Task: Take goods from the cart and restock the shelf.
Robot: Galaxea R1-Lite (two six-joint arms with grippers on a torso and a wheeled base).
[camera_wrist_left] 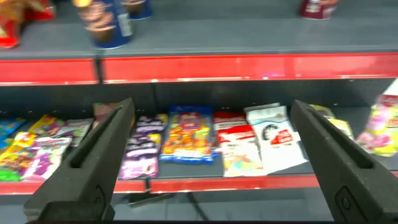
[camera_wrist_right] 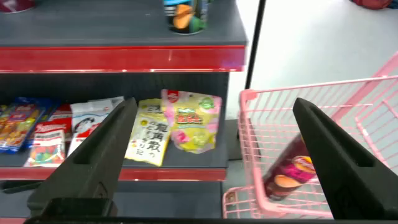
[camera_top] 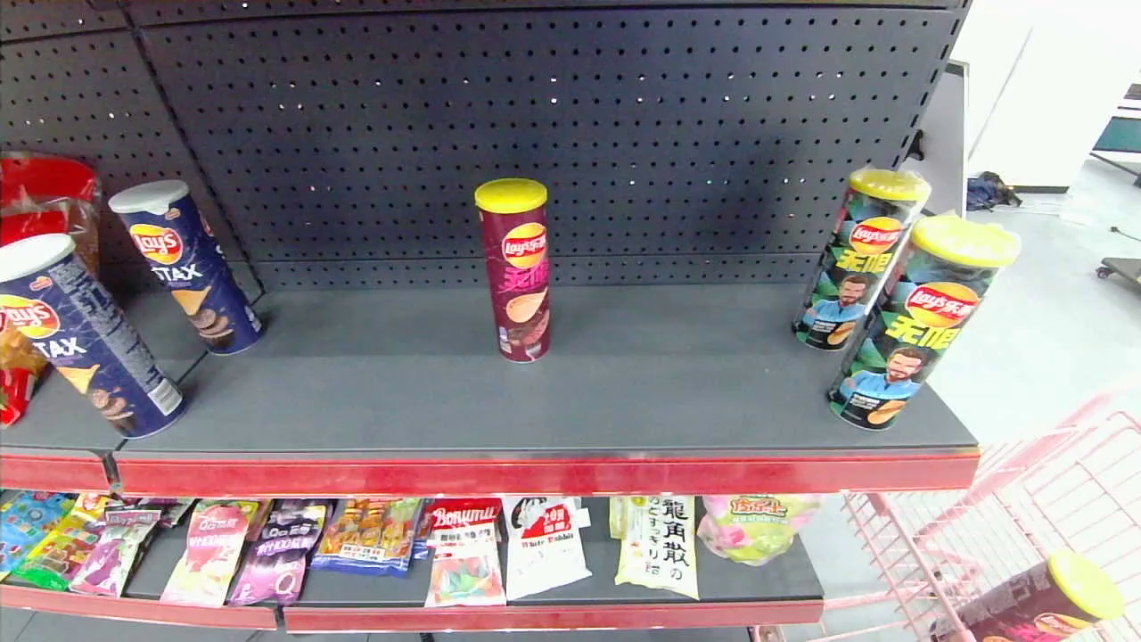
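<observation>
Right gripper [camera_wrist_right: 213,104] (spread wide) hovers before the cart [camera_wrist_right: 273,91]; chip can [camera_wrist_right: 289,175] seemingly untouched.

Blue cans [camera_top: 187,263] and a maroon can [camera_top: 521,267] are stood on the upper shelf [camera_top: 624,392] above the left gripper [camera_wrist_left: 211,165], green cans [camera_top: 856,259] above the right gripper [camera_wrist_right: 211,162]. Snack bags [camera_top: 463,553] are spread on the lower shelf [camera_top: 758,580] just ahead.

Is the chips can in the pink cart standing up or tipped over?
Tipped. The chips can lies slanted inside the pink cart, its yellow lid higher than its base.
</observation>
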